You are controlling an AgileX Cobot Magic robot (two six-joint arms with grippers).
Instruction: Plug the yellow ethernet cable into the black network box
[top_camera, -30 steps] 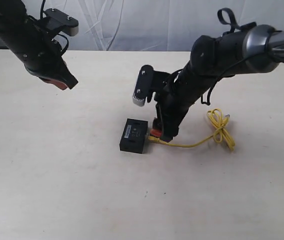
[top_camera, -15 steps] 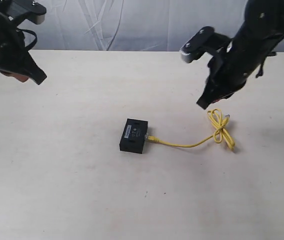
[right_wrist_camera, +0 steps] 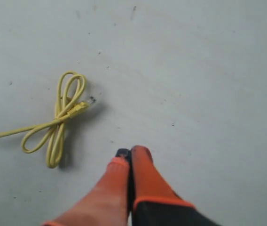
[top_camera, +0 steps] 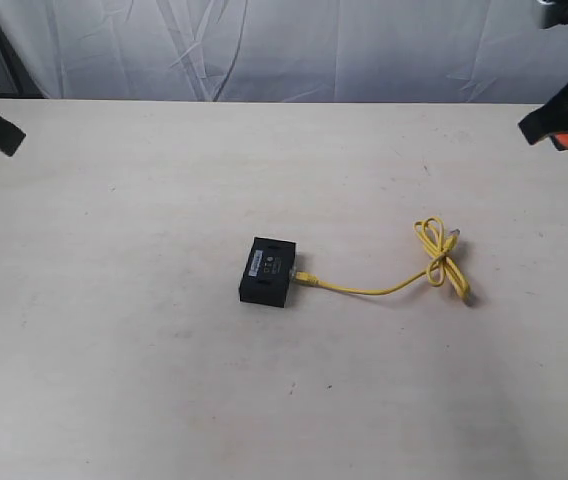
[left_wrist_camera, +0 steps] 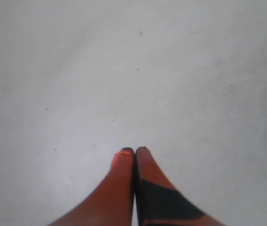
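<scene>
The black network box [top_camera: 267,271] lies flat in the middle of the table, white label strip up. The yellow ethernet cable [top_camera: 374,290] runs from a plug at the box's right side to a knotted loop [top_camera: 441,258]. That loop also shows in the right wrist view, the yellow ethernet cable [right_wrist_camera: 58,123] with a clear plug at its free end. My right gripper [right_wrist_camera: 130,153] is shut and empty, high at the far right edge [top_camera: 539,128]. My left gripper [left_wrist_camera: 134,150] is shut and empty over bare table, its tip at the far left edge [top_camera: 9,142].
The pale table [top_camera: 144,360] stretches all round the box. A creased white backdrop [top_camera: 264,50] hangs behind its far edge.
The right gripper let go of the cable at the box, shut, and drew up and away to the far right. The left arm pulled back to the far left. Box and cable stayed put.
</scene>
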